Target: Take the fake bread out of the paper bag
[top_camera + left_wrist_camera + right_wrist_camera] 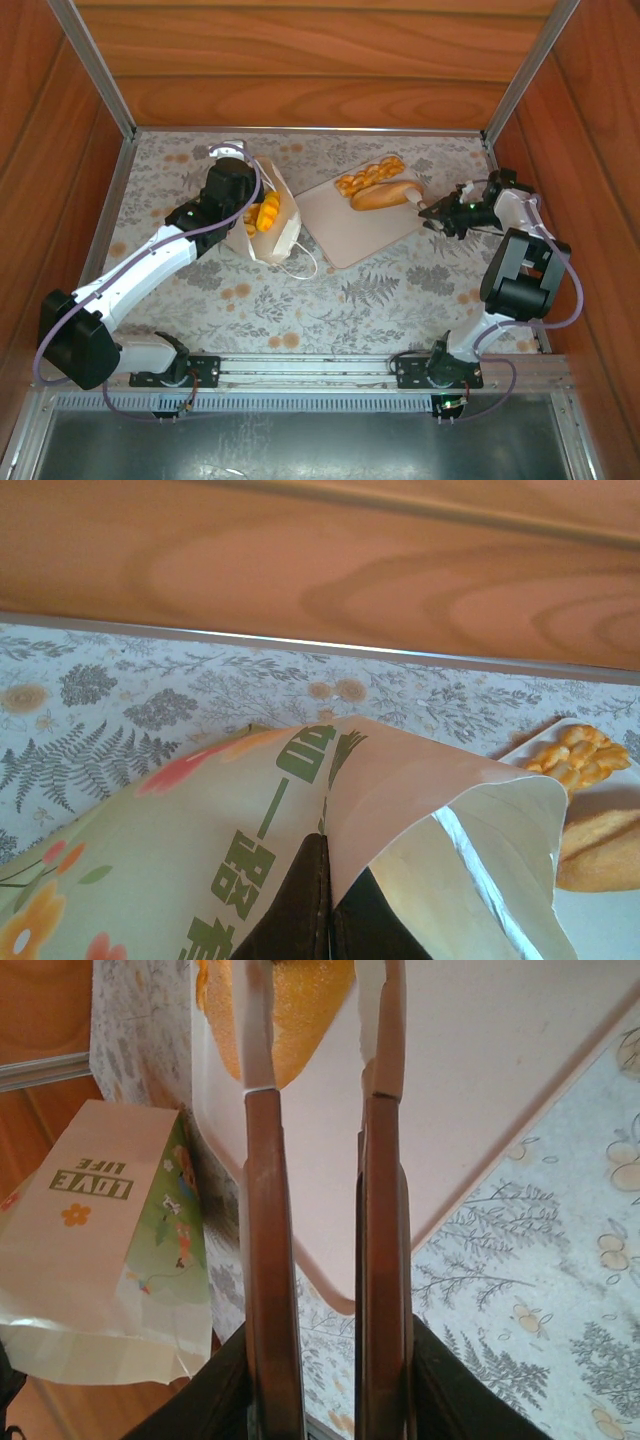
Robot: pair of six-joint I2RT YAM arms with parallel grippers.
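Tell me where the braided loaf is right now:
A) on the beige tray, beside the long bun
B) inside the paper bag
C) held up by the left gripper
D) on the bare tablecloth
A: the braided loaf lies on the tray right next to the long bun, well apart from the paper bag.

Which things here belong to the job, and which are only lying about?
Job: paper bag; yellow bread inside it; braided loaf; long bun.
Lying about: beige tray under loaf and bun; flowered tablecloth.
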